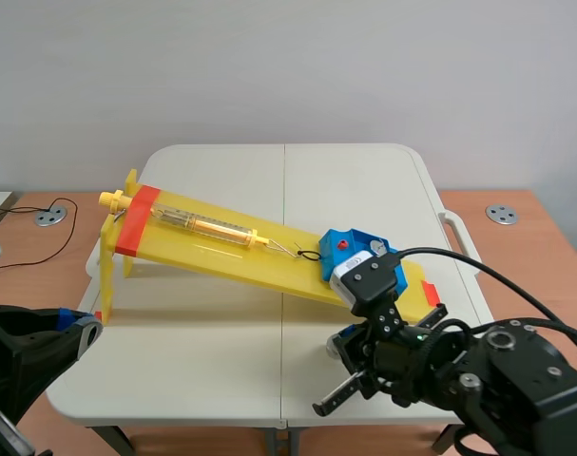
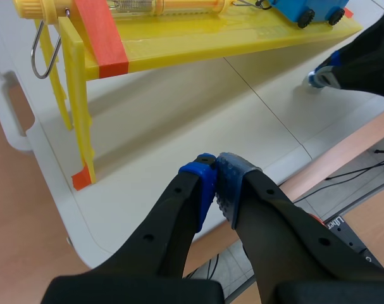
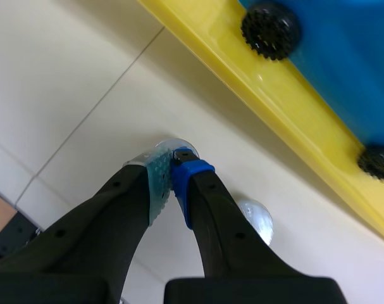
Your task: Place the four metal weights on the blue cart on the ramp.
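Blue cart (image 1: 350, 249) sits at the low end of the yellow ramp (image 1: 231, 256). Right gripper (image 3: 173, 155), fingers clenched together, touches a mostly hidden metal weight (image 3: 168, 143) on the table; a second weight (image 3: 256, 218) lies just beside it. Left gripper (image 2: 216, 166) is clenched on nothing.

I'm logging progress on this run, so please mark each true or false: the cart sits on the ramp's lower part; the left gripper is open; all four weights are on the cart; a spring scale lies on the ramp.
1. The blue cart sits on the lower part of the ramp. True.
2. The left gripper is open. False: its fingers meet, holding nothing.
3. All four weights are on the cart. False: at least two metal weights lie on the table by the right gripper.
4. A spring scale lies on the ramp. True.
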`<state>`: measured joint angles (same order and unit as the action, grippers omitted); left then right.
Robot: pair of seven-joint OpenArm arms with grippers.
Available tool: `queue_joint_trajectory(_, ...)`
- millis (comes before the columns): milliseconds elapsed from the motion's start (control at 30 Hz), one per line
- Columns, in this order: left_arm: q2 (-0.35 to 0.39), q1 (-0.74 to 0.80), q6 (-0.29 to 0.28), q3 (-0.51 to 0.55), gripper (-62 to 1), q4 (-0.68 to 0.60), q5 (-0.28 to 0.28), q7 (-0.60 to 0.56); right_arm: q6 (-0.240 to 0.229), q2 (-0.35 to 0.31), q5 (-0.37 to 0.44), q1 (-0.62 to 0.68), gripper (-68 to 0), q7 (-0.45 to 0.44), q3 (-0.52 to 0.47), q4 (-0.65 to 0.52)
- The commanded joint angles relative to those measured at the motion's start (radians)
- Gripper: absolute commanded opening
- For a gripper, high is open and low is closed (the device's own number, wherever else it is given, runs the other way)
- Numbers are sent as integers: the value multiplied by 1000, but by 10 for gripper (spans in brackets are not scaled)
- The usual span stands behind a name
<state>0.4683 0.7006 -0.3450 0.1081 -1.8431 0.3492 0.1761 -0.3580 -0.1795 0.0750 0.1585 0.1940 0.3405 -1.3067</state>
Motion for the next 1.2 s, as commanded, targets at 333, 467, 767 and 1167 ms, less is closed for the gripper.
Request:
queue_joint_trajectory(333,-8,-23,-25,16,-582,-72,74,-97,-33,-131,278,197,-669,49,-226,-505)
queue_joint_trajectory(467,-8,-23,-25,16,-582,-72,74,-97,-38,-130,390,224,-669,69,-332,-597)
queue_joint_trajectory(767,-8,-23,-26,16,-582,-72,74,-96,-72,-63,502,129,-669,74,-471,-607)
queue_joint_trajectory(1167,-8,-23,-26,16,-582,-72,74,-96,-82,47,525,-93,-669,92,-451,-376)
